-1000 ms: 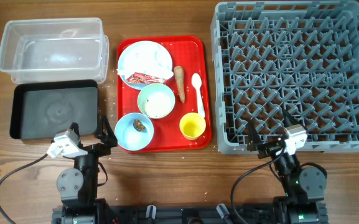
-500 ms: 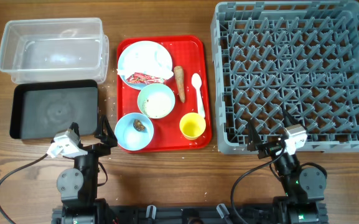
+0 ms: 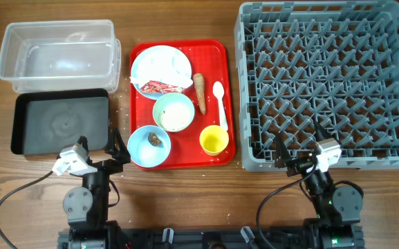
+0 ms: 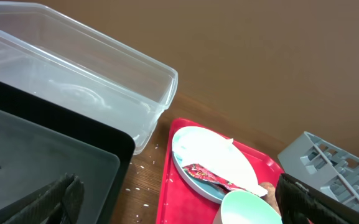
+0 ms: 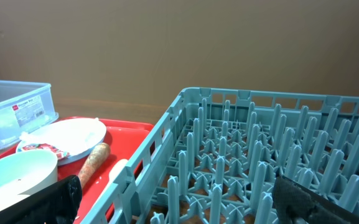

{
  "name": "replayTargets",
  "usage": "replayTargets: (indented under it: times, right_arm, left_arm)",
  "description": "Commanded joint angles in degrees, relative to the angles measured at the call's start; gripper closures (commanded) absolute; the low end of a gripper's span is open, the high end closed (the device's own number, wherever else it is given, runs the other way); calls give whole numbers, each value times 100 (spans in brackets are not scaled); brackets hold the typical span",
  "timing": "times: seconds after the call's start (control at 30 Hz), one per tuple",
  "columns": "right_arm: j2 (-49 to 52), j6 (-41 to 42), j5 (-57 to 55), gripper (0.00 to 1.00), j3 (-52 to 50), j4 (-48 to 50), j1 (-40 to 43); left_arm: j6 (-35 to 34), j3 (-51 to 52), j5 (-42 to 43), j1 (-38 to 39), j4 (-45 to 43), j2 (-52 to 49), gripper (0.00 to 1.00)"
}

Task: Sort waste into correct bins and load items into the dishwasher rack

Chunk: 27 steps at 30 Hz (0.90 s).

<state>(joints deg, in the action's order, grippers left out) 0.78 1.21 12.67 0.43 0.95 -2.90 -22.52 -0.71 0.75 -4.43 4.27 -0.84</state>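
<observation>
Two idling | left gripper (image 3: 116,147), right gripper (image 3: 299,145) both gaping, empty | sorting waiting to start | next, likely: left gripper reaching ahead for wrapper (image 4: 213,176).

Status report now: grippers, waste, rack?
Left gripper, right gripper open, empty. Wrapper on plate, on red tray. Dishwasher rack empty. Nothing blocking.

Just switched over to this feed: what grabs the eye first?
The large grey plastic dishwasher rack fills the right side of the wooden table, with nothing loaded. At centre, the flat red serving tray carries everything to be sorted, while the clear plastic tub and shallow black tray sit empty to its left.
</observation>
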Motion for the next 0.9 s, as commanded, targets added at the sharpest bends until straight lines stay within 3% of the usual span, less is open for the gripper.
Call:
replayTargets:
  times: [0.0,0.33,0.6,0.87]
  right_arm:
    - [-35,28,31,0,-13,24,-4]
    - [-35,-98,-487,0,-13,52,-2]
    - [-35,367,-46,0,-4,933,-4]
    - [114,323,289,0,623,951,-2]
  left_arm:
    - [127,37,9,42,2,46,0]
    - [122,37,11,42,2,46,0]
    - [170,37,31,42,-105,46,0]
    - [334,-269,398,42,-275,11,0]
